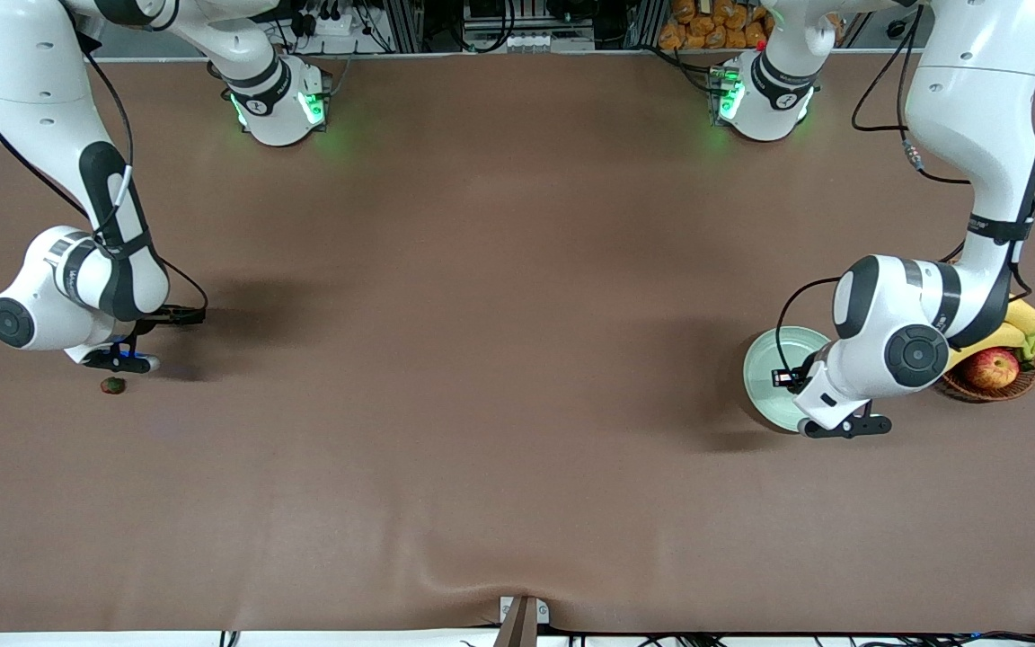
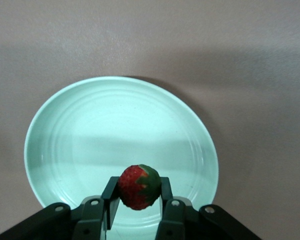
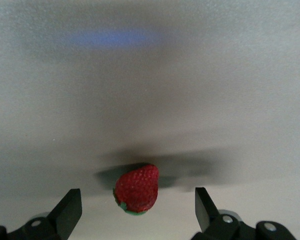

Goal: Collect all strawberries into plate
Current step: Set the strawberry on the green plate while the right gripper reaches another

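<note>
Gripping a small red strawberry [image 2: 139, 187] with a green leafy patch on one side, the left gripper [image 2: 138, 206] hangs over the plate [image 2: 80, 130], its two dark fingers [image 2: 110, 200] clamped on the berry's flanks. That plate is round, shallow and pale mint-green, glossy, with faint concentric rings and a raised rim; nothing lies on its surface, and only the held berry is above it. In the front view the plate [image 1: 765, 373] shows partly under the left arm's white wrist, just beside a brown wicker basket [image 1: 989, 388] that holds a red-yellow apple [image 1: 992, 367] and yellow bananas [image 1: 1021, 325]. Well apart from the plate, toward the right arm's end of the table, a second strawberry [image 1: 112, 385] lies on the matte brown tabletop [image 1: 499, 359], looking dark and greenish from the front camera. The right wrist view shows it as a bumpy, seeded red berry [image 3: 136, 188] with a green cap, lying on its side and casting a soft shadow. The right gripper [image 3: 138, 210] sits low over this berry with its fingers [image 3: 70, 207] spread wide apart on either side, neither one touching it.
</note>
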`<state>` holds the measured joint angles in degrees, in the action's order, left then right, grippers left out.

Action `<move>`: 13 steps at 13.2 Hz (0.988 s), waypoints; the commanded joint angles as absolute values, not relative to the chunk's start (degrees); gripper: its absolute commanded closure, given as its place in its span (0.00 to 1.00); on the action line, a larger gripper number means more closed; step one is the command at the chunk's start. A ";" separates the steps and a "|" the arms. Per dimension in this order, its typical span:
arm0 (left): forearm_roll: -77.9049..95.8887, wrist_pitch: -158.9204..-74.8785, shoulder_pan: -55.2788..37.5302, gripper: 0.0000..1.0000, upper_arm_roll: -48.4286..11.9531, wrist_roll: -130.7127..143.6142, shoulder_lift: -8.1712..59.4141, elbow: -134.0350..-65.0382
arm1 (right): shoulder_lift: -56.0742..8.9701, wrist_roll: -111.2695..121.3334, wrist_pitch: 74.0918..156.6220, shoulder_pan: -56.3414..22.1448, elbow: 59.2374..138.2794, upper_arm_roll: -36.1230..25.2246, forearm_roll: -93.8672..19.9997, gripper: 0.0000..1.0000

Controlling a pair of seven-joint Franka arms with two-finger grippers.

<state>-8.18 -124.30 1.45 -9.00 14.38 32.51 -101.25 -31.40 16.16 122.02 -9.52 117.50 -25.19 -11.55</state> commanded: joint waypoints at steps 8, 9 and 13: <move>-9.58 -119.73 3.16 0.00 -9.49 13.27 25.49 -96.00 | -31.11 16.79 122.78 -8.88 118.21 -24.52 -11.25 1.00; -9.58 -117.36 3.08 0.00 -9.49 13.27 25.05 -93.98 | -30.94 17.40 122.78 -8.88 117.95 -24.52 -11.25 1.00; -8.61 -111.81 2.99 0.00 -10.28 13.27 21.46 -90.09 | -28.75 20.83 122.34 -9.93 115.06 -24.17 -11.34 1.00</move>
